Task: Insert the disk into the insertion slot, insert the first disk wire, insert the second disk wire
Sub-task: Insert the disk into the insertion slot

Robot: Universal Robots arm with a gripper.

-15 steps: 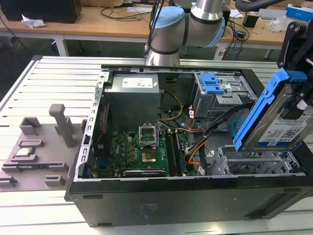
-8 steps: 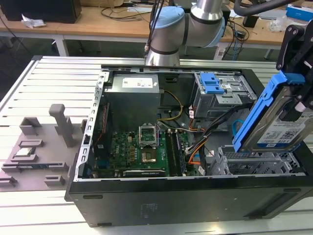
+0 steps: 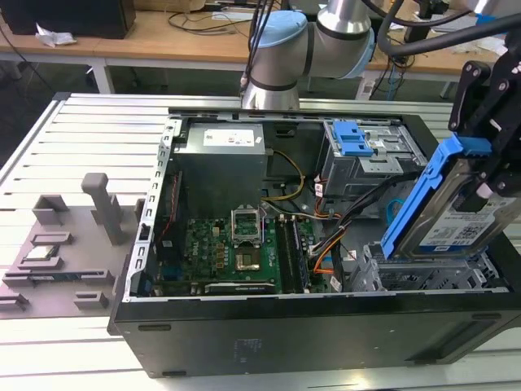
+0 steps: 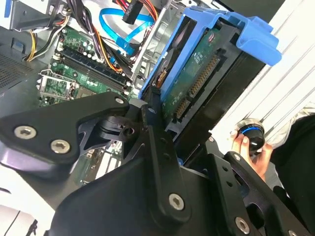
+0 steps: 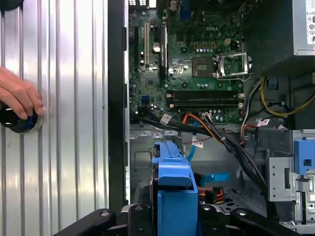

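A: Black gripper [image 3: 487,183], state?
B: Pinched on the disk [image 3: 448,220], fingers clamping its blue frame.
A: Disk orientation?
B: Long axis steeply tilted, nearly on end. The upper end leans toward the exterior view's right and the lower end is down at the insertion slot [image 3: 376,273]. Not lying flat in it.
A: Arm pose?
B: Grey-blue arm [image 3: 326,32] reaches over the open computer case [image 3: 244,334] from its far side. A hand [image 5: 17,96] rests on a dark knob [image 5: 17,122] on the ribbed table [image 5: 74,123].
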